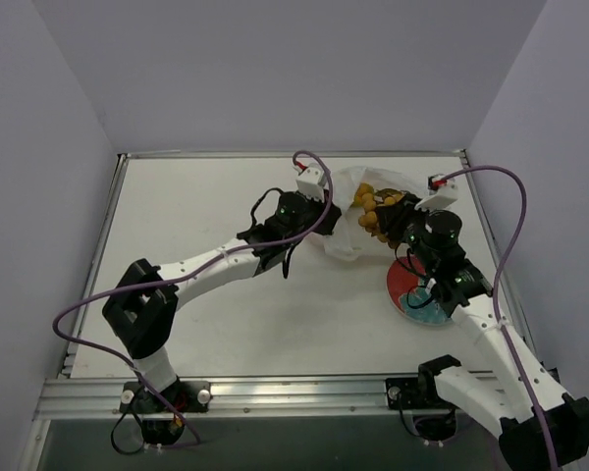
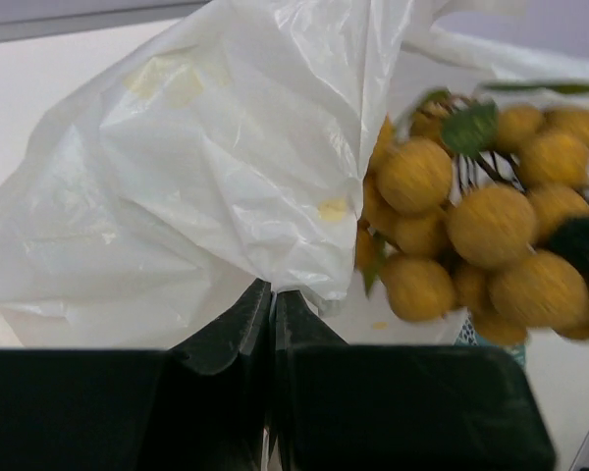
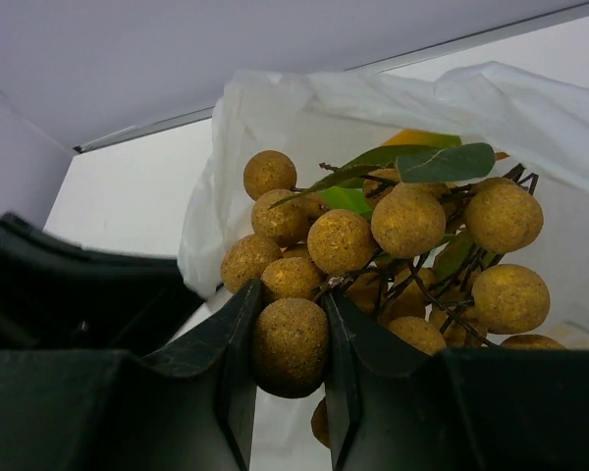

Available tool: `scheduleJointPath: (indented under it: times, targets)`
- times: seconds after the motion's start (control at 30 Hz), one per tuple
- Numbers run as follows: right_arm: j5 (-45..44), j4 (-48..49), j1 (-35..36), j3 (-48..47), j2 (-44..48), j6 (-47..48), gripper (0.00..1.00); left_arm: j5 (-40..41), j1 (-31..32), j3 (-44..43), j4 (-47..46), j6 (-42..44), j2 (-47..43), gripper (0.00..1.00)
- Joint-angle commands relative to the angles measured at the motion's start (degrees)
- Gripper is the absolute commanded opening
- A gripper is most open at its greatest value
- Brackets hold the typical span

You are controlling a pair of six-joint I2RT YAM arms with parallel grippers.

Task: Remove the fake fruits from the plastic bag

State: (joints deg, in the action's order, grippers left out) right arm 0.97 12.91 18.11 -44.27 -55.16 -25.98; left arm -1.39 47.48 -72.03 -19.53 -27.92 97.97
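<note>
The white plastic bag [image 1: 346, 228] lies at the back middle of the table. My left gripper [image 1: 326, 201] is shut on a fold of the bag [image 2: 255, 167] at its left side. My right gripper [image 1: 398, 224] is shut on one ball [image 3: 291, 345] of the bunch of orange-brown grape-like balls [image 1: 376, 208], which has green leaves [image 3: 412, 162]. The bunch [image 2: 481, 226] hangs at the bag's mouth, part inside it. An orange-yellow patch [image 3: 419, 137] shows behind the leaves inside the bag. The other fruits are hidden.
A round red-and-teal plate [image 1: 412, 291] lies on the table right under my right arm, near the right edge. The bag's handles trail toward the back right. White table surface stretches to the left and front.
</note>
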Motion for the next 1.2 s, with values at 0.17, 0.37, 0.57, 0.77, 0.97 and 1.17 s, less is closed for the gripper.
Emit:
scheduleJointPath:
  times: [0.17,0.37,0.57,0.77,0.97,1.17]
  targets:
    - [-0.61,-20.97,0.79,-0.90,18.93,-2.68,0.00,-0.28,-3.01,-7.59,-0.86,-0.12,1.51,0.02]
    - [-5.79,-30.39,0.88,0.57,26.50,-5.22,0.00,-1.42,-3.28,-10.41,-0.69,0.50,3.98,0.02]
    - [-16.42,-33.47,0.88,4.63,27.03,-11.98,0.00,-3.01,-2.84,-8.57,-3.23,-0.64,3.28,0.02]
    - [-25.58,-33.03,0.79,7.18,25.54,-16.56,0.00,-2.13,-3.01,-8.29,-4.12,-0.38,2.13,0.02]
    - [-8.21,-27.76,0.88,3.06,23.52,-7.52,0.00,-1.43,-3.01,-16.54,-1.74,1.55,6.08,0.02]
    - [12.34,-26.18,0.88,-0.54,23.34,-2.59,0.00,-1.77,-4.42,-25.51,2.03,2.43,11.36,0.02]
